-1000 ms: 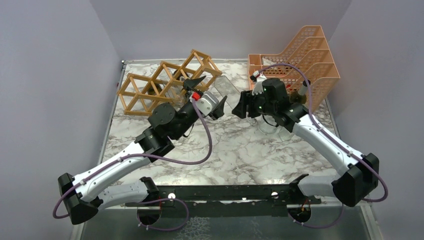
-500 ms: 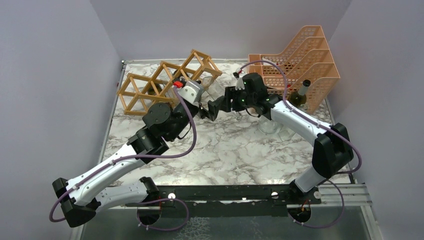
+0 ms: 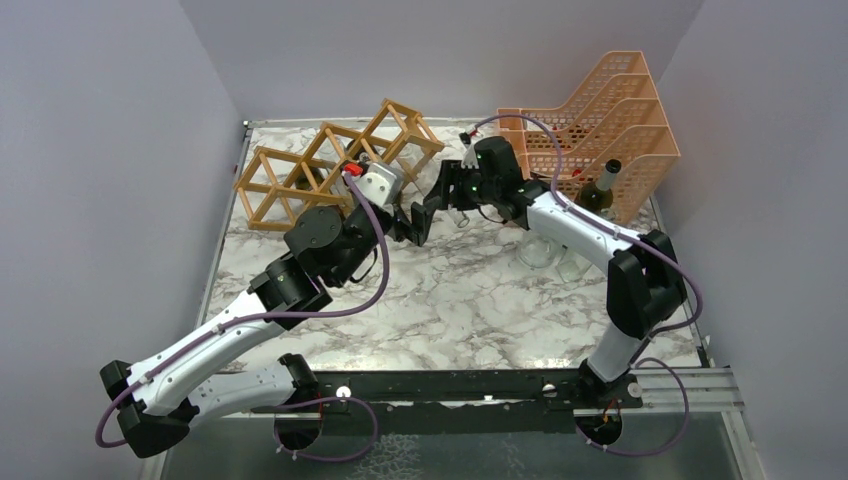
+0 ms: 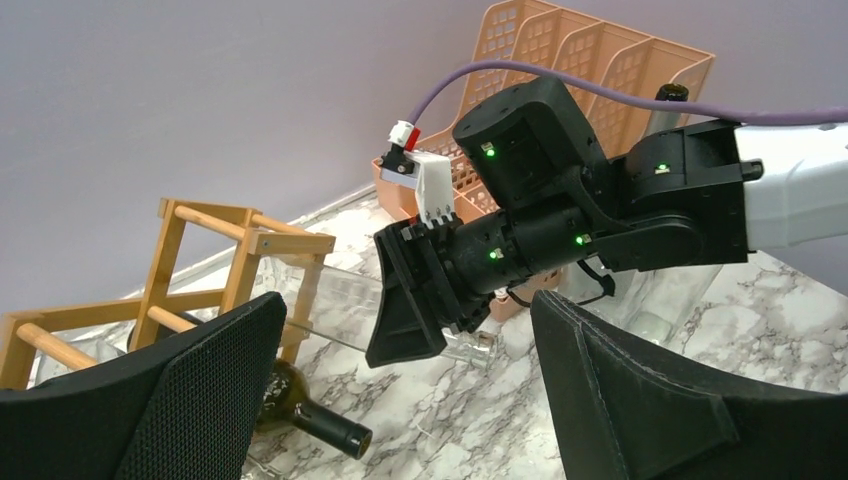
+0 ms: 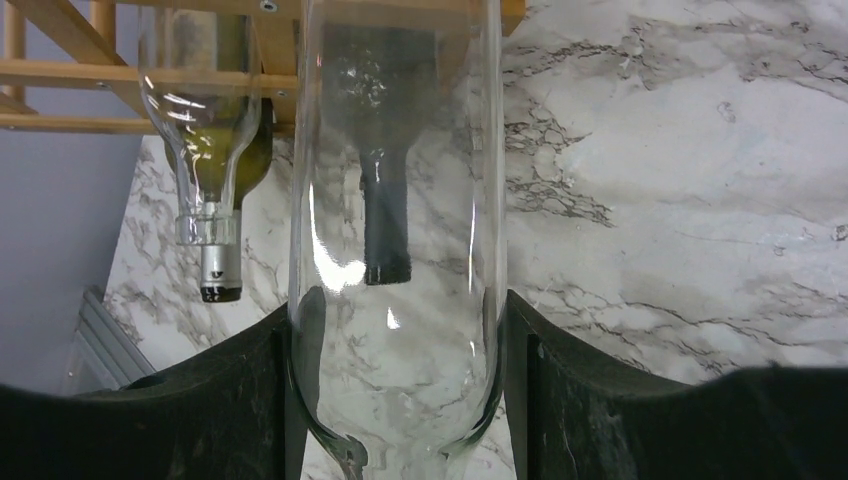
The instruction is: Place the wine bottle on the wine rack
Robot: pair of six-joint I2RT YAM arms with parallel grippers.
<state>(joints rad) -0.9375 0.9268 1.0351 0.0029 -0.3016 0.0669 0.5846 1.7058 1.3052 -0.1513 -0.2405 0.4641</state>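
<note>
over the marble surface [image 3: 480,300], the right tool [image 5: 398,340] is clamped on the clear wine bottle [image 5: 400,150], held lengthwise to aim at a wine rack [image 3: 330,165] cell; the left tool [image 4: 405,330] gapes apart nearby, empty.

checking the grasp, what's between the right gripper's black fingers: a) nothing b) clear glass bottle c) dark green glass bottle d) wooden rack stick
b: the right wrist view shows the clear glass bottle pressed on both sides by the right gripper.
</note>
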